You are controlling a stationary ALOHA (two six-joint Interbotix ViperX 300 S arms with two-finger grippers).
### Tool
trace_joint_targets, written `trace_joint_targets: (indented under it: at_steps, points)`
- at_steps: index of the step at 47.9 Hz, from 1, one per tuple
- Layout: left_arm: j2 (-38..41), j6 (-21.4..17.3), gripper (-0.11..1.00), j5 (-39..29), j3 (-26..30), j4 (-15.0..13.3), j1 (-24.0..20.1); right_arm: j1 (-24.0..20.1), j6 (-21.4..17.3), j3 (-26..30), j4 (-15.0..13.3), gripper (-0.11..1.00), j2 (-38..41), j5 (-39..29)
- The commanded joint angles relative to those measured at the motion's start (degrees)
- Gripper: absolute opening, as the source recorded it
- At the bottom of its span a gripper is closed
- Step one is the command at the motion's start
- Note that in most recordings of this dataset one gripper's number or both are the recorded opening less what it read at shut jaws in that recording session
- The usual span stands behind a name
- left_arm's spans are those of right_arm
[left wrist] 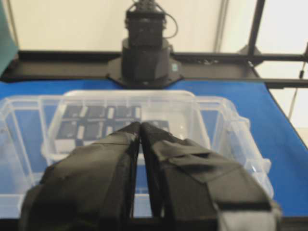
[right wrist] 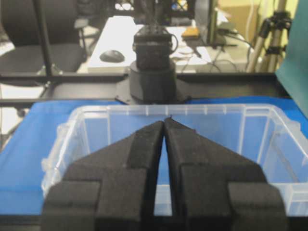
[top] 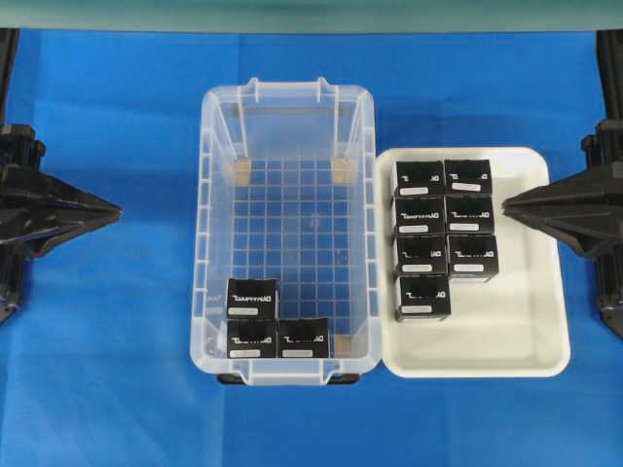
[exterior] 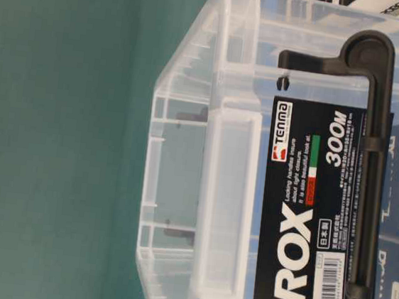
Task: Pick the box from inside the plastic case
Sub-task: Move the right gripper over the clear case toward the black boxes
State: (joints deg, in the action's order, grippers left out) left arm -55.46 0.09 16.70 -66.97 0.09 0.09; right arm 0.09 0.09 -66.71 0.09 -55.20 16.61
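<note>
Three boxes sat in the case (top: 288,233), packed into its near-left corner: one box (top: 252,297) stood alone in the back row, two more, (top: 250,338) and (top: 303,337), side by side in front of it, all touching. The rest of the gridded floor lay bare. Just right of the case, the white tray (top: 526,331) held seven identical boxes in two columns.

Both arms waited well apart from everything. The left gripper (top: 115,207) hung over the blue cloth (top: 107,389) with its jaws pressed together on nothing; the right gripper (top: 508,205) hovered at the tray's right rim, jaws likewise closed and empty, tips meeting in its wrist view.

Risks, as I judged them: the boxes were jammed against each other and against the case walls, so fingers would have little room to slip down beside one; a descent there could wedge on a neighbour or drag two up together. The tall clear wall could be hard to judge, and a low approach could clip the rim and shove the case. A reach from the right would pass over the tray's stack.

Writing: the case's end label read "TENMA", "ROX" and "300M", with small print too fine to read. The boxes carried white lettering, mirrored overhead and not legible, plus a white strip each.
</note>
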Motion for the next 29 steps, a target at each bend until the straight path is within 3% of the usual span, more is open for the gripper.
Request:
trace_joint_targets:
  at_steps: [1, 4, 7, 14, 29]
  points:
    - [0.88, 0.97, 0.14, -1.85, 1.23, 0.79, -0.35, 0.09, -0.7, 1.23, 0.79, 0.14, 0.79, 0.18]
    - [0.88, 1.23, 0.14, -4.39, 2.02, 0.79, -0.26, 0.18, -1.85, 2.37, 3.08, 0.08, 1.49, -1.76]
    - [0.7, 1.32, 0.05, -6.33, 2.72, 0.79, -0.35, 0.18, -3.25, 4.13, 4.22, 0.01, 2.64, -5.27]
    - [-0.35, 1.32, -0.03, -11.6, 4.39, 0.79, -0.26, 0.18, -5.63, 10.02, 4.22, -0.01, 6.77, -16.35]
    - [-1.49, 3.25, -0.04, -20.21, 6.24, 0.79, -0.18, 0.18, -7.12, 29.79, 4.39, -0.01, 23.47, -43.86]
